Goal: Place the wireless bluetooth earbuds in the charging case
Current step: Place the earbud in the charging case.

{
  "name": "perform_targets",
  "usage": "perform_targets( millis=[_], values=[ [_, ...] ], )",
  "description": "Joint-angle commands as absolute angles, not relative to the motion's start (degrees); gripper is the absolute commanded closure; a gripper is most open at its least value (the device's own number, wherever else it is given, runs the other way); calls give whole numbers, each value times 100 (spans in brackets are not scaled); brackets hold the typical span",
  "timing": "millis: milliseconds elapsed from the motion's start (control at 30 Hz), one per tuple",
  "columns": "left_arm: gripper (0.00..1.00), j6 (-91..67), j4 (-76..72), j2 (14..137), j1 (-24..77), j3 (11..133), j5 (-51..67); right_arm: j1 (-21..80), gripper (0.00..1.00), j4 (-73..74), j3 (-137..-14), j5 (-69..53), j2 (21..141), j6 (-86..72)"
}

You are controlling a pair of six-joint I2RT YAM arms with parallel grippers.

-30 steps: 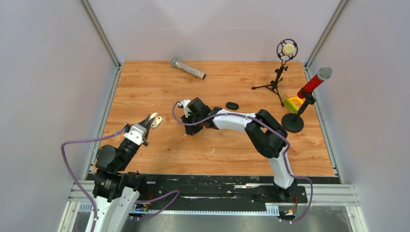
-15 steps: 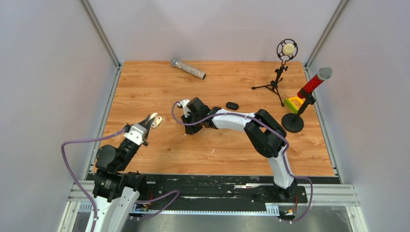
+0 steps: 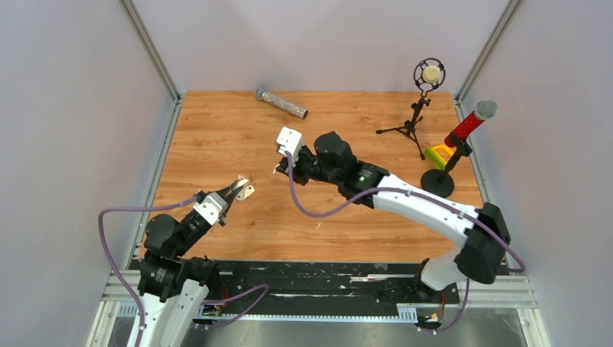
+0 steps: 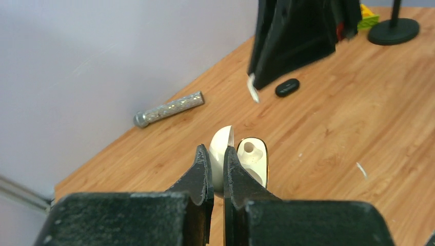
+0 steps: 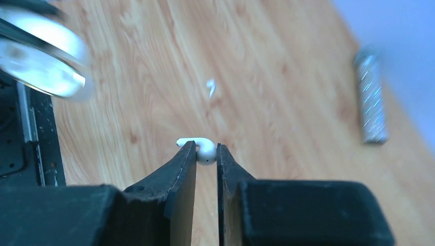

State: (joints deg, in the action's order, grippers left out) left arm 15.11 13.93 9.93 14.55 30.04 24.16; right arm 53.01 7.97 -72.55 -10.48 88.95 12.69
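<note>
Right gripper (image 5: 206, 148) of mine is pinched narrow on the white earbud (image 5: 206, 151): its round body sits between my two fingertips and its stem sticks out to one side. I hold it clear above the wooden table (image 3: 217, 130), around the middle of the board.

My left gripper (image 4: 216, 154) is nearly closed, clamped on the raised lid of the white charging case (image 4: 252, 158). The case body hangs beside my finger, its gold-rimmed inside and one socket facing the camera. From above, this hand and the case (image 3: 246, 191) hover near the left side of the table, apart from my right hand.

The black oval object lies on the wood beyond my right arm; from overhead the arm hides it.

A silver glitter microphone (image 3: 282, 103) lies at the far edge. A white fleck (image 3: 318, 225) sits nearer the front.
</note>
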Motion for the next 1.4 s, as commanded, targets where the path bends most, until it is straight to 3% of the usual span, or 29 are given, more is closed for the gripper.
perform_targets(
  millis=[0, 200, 400, 767, 1367],
  values=[
    [100, 1706, 1565, 1070, 1459, 3297, 3303, 5861, 100, 56, -6878, -707, 8125, 2903],
    [100, 1404, 1558, 1307, 1459, 3395, 3360, 6444, 100, -463, -6742, -1076, 7640, 3638],
    [100, 882, 1433, 1413, 1459, 3472, 3395, 7140, 100, -589, -6901, -968, 7981, 4889],
    [100, 308, 1373, 1433, 1458, 3525, 3296, 7427, 100, -586, -7131, -569, 8427, 5349],
    [100, 503, 1531, 1461, 1457, 3581, 3277, 7444, 100, -1123, -6885, -479, 8127, 5408]
  ],
)
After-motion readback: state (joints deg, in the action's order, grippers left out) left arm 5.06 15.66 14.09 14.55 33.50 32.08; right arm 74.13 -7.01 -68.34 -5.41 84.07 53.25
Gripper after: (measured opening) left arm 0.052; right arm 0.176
